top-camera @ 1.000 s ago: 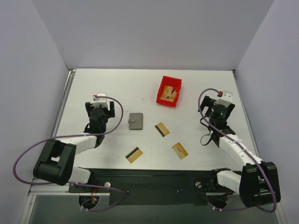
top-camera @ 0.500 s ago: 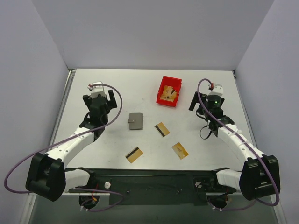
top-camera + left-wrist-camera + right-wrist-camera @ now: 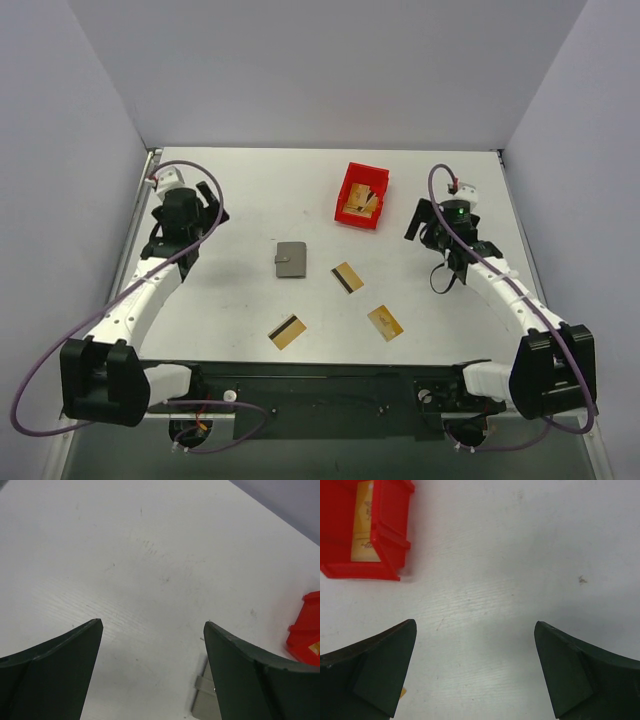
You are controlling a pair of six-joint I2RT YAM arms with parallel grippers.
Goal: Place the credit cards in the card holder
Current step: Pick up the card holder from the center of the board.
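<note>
Credit cards (image 3: pixel 347 277) three, card holder (image 3: pixel 291 260) one

Gold-tan credit cards (image 3: pixel 347 277), some black-striped; grey card holder (image 3: pixel 291 260); red bin (image 3: pixel 366 171).

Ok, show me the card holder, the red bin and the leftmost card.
card holder (image 3: pixel 291 260): top view, middle of its grey cover.
red bin (image 3: pixel 368 171): top view, its far rim.
leftmost card (image 3: pixel 287 331): top view, middle of its gold face.

White arms (image 3: pixel 135 300) carry black joints (image 3: pixel 100 375) and purple cables (image 3: pixel 431 195)
</note>
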